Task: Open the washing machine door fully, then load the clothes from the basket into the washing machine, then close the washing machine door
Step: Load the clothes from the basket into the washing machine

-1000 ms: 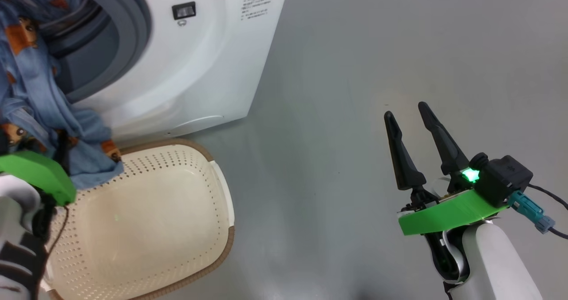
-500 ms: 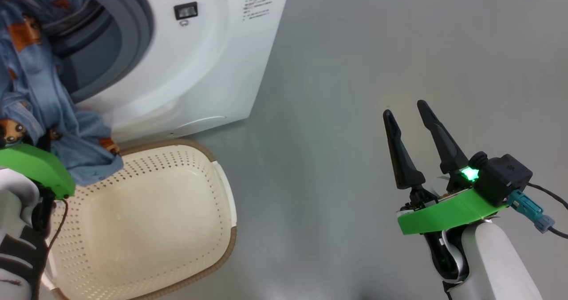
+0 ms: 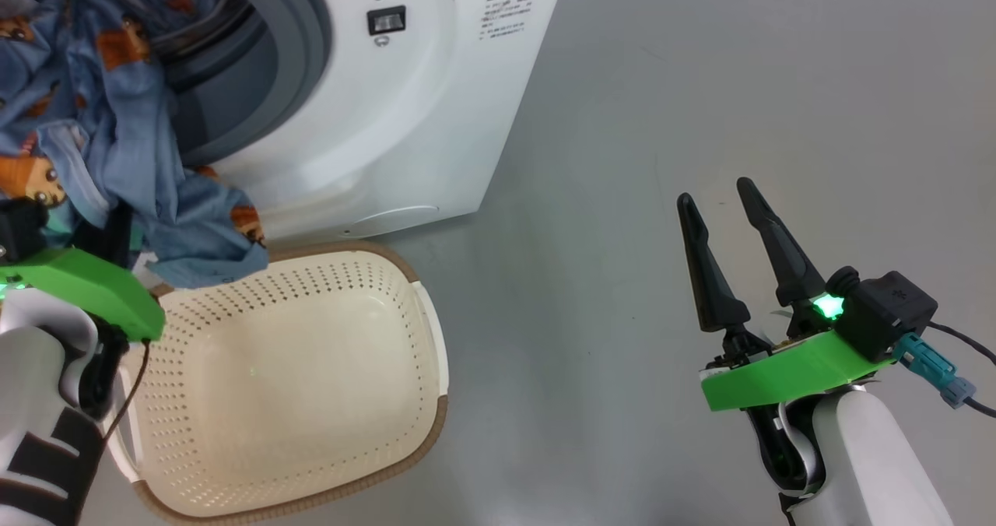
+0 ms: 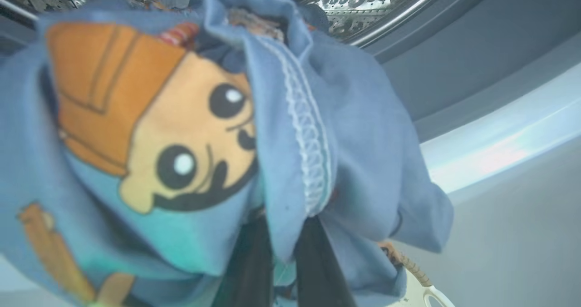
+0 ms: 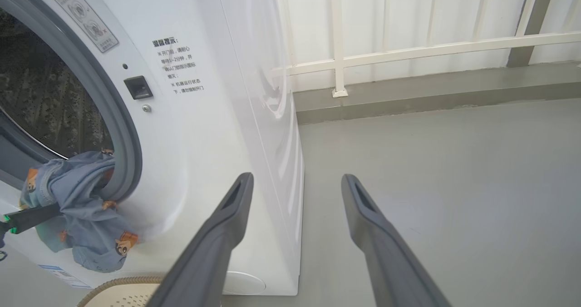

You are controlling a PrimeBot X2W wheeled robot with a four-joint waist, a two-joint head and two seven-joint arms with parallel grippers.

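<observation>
The clothes (image 3: 101, 121), blue cloth with orange bear prints, hang out of the washing machine (image 3: 405, 121) mouth, over its grey gasket (image 3: 303, 67) and above the basket's far left corner. My left gripper (image 4: 283, 239) is shut on the clothes, its tips buried in the cloth; its dark finger (image 5: 32, 216) reaches into the bundle (image 5: 81, 198). The steel drum (image 5: 45, 107) lies behind it. The cream basket (image 3: 420, 331) on the floor shows a bare bottom. My right gripper (image 3: 714, 190) stands open over bare floor, well to the right. The door is out of view.
Grey floor (image 3: 700, 82) stretches to the right of the machine. A low kerb and a white railed wall (image 5: 408, 48) stand behind it. A cable with a teal plug (image 3: 934, 366) hangs off my right wrist. The basket's brown rim (image 5: 122, 282) lies at the machine's foot.
The left jaws have shut on the blue cloth. The head camera has shifted, sliding the machine and basket rightward in the picture. The right arm has not moved.
</observation>
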